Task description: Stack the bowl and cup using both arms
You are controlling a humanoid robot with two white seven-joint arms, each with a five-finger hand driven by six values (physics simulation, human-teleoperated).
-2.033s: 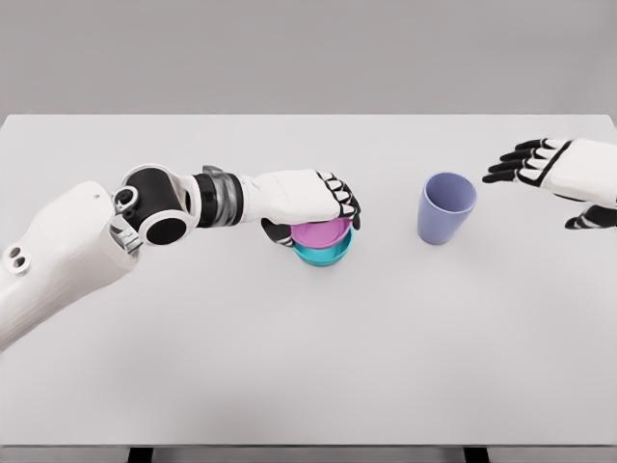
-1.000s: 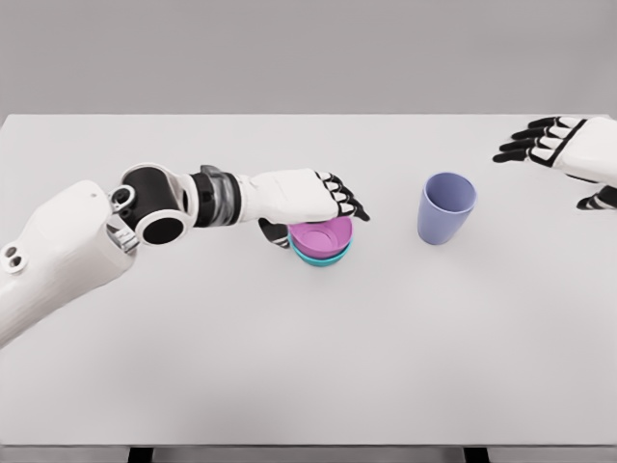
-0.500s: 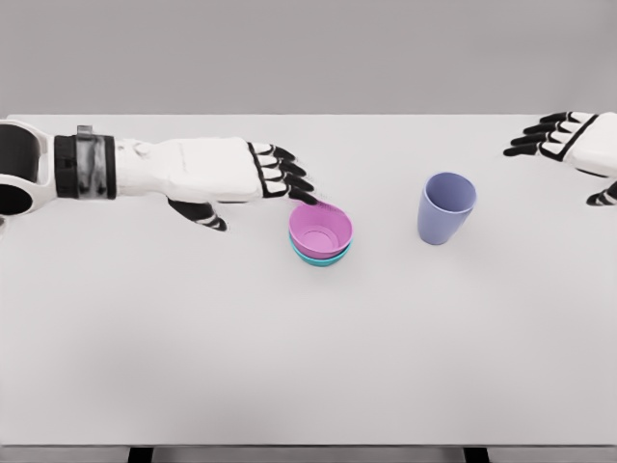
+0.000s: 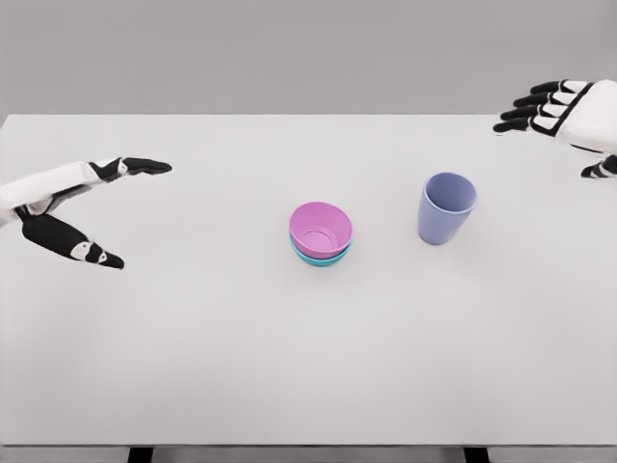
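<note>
Bowls are seen stacked near the middle of the white table (image 4: 193, 367): a pink bowl (image 4: 321, 230) is nested upright inside a teal bowl (image 4: 320, 256), of which only the lower rim and side show beneath it. Cup (image 4: 446, 207), lavender, is stood upright and open-mouthed to the right of the bowls, apart from them and not touching. Nothing is held by either hand. Left hand (image 4: 72, 207) is seen at the left edge over the table, well apart from the bowls, fingers spread wide and extended, thumb splayed down toward the front, palm open. Right hand (image 4: 564, 116) is seen at the upper right corner above the table's far edge, partly cut off by the frame, fingers stretched out toward the left and loosely parted, empty. Both hands are kept clear of the cup and bowls, with the cup closer to the right hand.
</note>
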